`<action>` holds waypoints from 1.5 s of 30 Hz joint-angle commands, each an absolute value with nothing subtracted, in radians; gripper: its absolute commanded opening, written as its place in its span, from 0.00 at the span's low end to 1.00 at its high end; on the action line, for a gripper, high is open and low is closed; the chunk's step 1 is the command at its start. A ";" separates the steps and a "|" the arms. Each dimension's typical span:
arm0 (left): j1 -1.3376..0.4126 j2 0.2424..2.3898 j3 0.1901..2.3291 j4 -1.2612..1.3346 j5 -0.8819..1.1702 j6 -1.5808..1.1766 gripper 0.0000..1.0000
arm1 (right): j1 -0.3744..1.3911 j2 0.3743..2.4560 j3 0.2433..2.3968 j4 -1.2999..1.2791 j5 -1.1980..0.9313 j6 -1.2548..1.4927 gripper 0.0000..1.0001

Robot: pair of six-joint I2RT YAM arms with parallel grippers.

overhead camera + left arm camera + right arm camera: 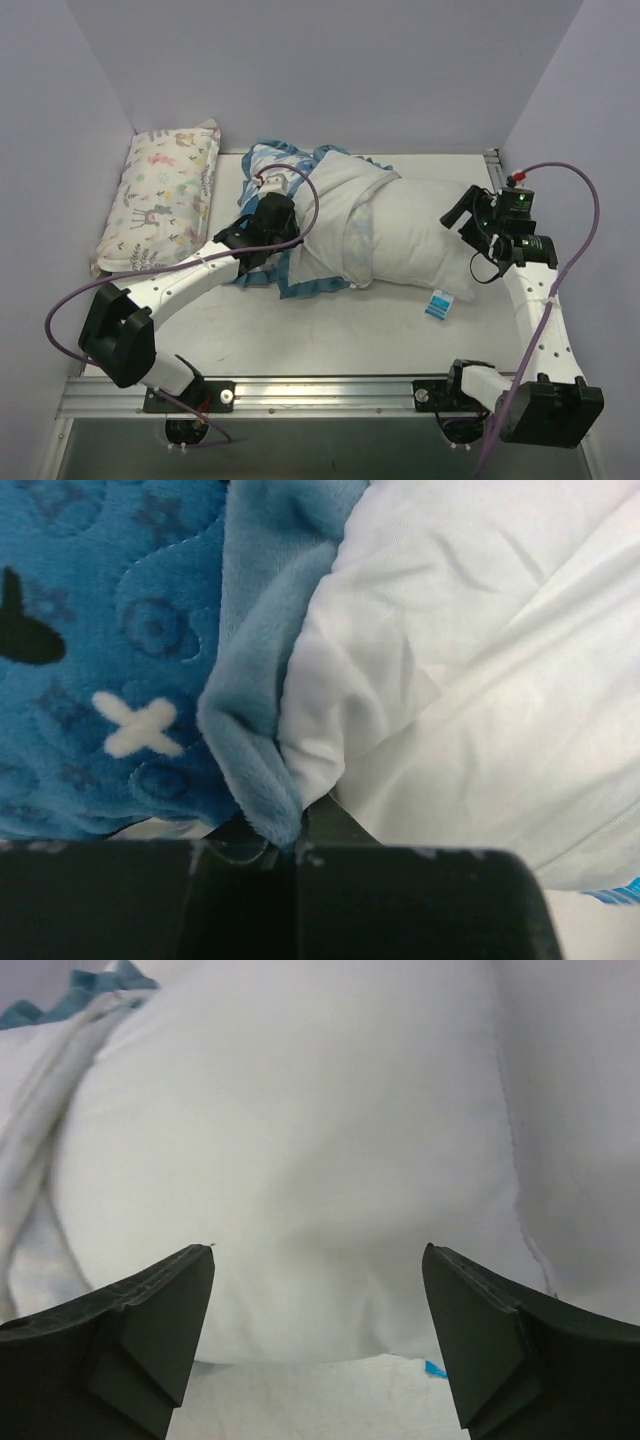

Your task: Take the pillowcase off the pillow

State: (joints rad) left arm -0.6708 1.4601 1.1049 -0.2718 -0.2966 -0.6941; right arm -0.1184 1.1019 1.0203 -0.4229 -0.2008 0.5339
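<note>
The plump plain white rectangular pillow (420,240) lies with its long axis running left to right across the pale surface (330,340). Its left half sits inside the blue-and-white fabric pillowcase with ruffled blue trim (325,225), which is bunched up there with its white reverse showing. The right half of the pillow is bare. The left claw (270,212) is at the closed, left end of the pillowcase. In the left wrist view its jaws are pressed together on a fold of plush blue fabric and white lining. The right claw (462,215) hangs at the opposite end with its jaws spread wide and holding nothing. The bare end of the pillow bulges straight ahead of them and fills the right wrist view, though I cannot tell whether the fingertips (150,1330) touch it. So the exposed end points at the right claw, the nearer one. The likely next move is for it to close on that end and push leftward along the axis while the left claw anchors the cover. The pillow is full and soft, so a shallow pinch may slip off. A smaller pastel animal-print pillow (160,195) lies well apart at far left.
</note>
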 commanded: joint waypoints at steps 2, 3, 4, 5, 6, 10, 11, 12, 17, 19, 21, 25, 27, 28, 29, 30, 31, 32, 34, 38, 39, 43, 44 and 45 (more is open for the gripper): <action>-0.703 1.483 1.129 -0.204 -0.305 -0.687 0.00 | 0.041 1.022 1.135 -0.460 -0.032 0.451 0.91; -0.704 1.483 1.129 -0.199 -0.293 -0.690 0.00 | 0.075 1.028 1.147 -0.469 -0.034 0.437 0.94; -0.706 1.483 1.132 -0.193 -0.288 -0.692 0.00 | 0.110 1.037 1.158 -0.477 -0.034 0.427 0.95; -0.707 1.485 1.143 -0.192 -0.284 -0.692 0.00 | 0.205 1.045 1.160 -0.488 -0.011 0.410 0.95; -0.709 1.486 1.147 -0.193 -0.276 -0.690 0.00 | 0.250 1.064 1.155 -0.488 0.030 0.402 0.97; -0.726 1.486 1.183 -0.207 -0.265 -0.680 0.00 | 0.402 1.158 1.120 -0.471 0.133 0.383 1.00; -0.727 1.485 1.189 -0.209 -0.261 -0.678 0.00 | 0.411 1.181 1.100 -0.441 0.140 0.382 1.00; -0.730 1.479 1.196 -0.210 -0.255 -0.678 0.00 | 0.420 1.237 1.085 -0.421 0.149 0.385 1.00; -0.750 1.440 1.219 -0.224 -0.256 -0.673 0.00 | 0.391 1.426 1.057 -0.370 0.158 0.413 0.96; -0.753 1.430 1.238 -0.222 -0.249 -0.666 0.00 | 0.373 1.450 1.025 -0.339 0.124 0.428 0.86; -0.768 1.437 1.253 -0.203 -0.217 -0.652 0.00 | 0.356 1.453 1.011 -0.307 0.086 0.436 0.57; -0.813 1.477 1.324 -0.221 -0.204 -0.600 0.42 | 0.299 1.448 1.017 -0.295 0.016 0.443 0.00; -0.824 1.465 1.328 -0.258 -0.280 -0.594 0.63 | 0.232 1.425 1.006 -0.284 -0.075 0.462 0.00; -0.824 1.456 1.324 -0.300 -0.319 -0.601 0.70 | 0.207 1.414 0.991 -0.267 -0.109 0.465 0.00; -0.821 1.442 1.313 -0.326 -0.363 -0.609 0.79 | 0.178 1.402 0.988 -0.264 -0.133 0.471 0.00; -0.819 1.412 1.307 -0.381 -0.455 -0.621 0.82 | 0.172 1.396 0.988 -0.264 -0.150 0.469 0.00; -0.813 1.393 1.298 -0.414 -0.503 -0.635 0.83 | 0.167 1.391 0.989 -0.267 -0.153 0.471 0.00; -0.811 1.373 1.286 -0.445 -0.552 -0.656 0.84 | 0.164 1.388 0.991 -0.267 -0.164 0.469 0.00; -0.795 1.290 1.203 -0.489 -0.650 -0.733 0.86 | 0.149 1.391 0.992 -0.264 -0.205 0.488 0.00; -0.761 1.158 1.023 -0.524 -0.695 -0.847 0.86 | 0.147 1.410 1.005 -0.247 -0.232 0.509 0.00; -0.755 1.126 0.997 -0.538 -0.692 -0.868 0.86 | 0.147 1.410 1.006 -0.244 -0.236 0.509 0.00; -0.713 1.075 0.815 -0.552 -0.631 -0.923 0.87 | 0.150 1.416 1.012 -0.236 -0.250 0.520 0.00; -0.706 1.071 0.786 -0.542 -0.596 -0.933 0.88 | 0.150 1.414 1.012 -0.235 -0.253 0.522 0.00; -0.689 1.065 0.752 -0.504 -0.575 -0.936 0.88 | 0.153 1.410 1.012 -0.236 -0.252 0.520 0.00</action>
State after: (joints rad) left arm -0.7155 1.0748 0.8253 -0.5049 -0.6193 -0.8684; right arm 0.1558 1.4014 1.0115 -0.2157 -0.2230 0.4934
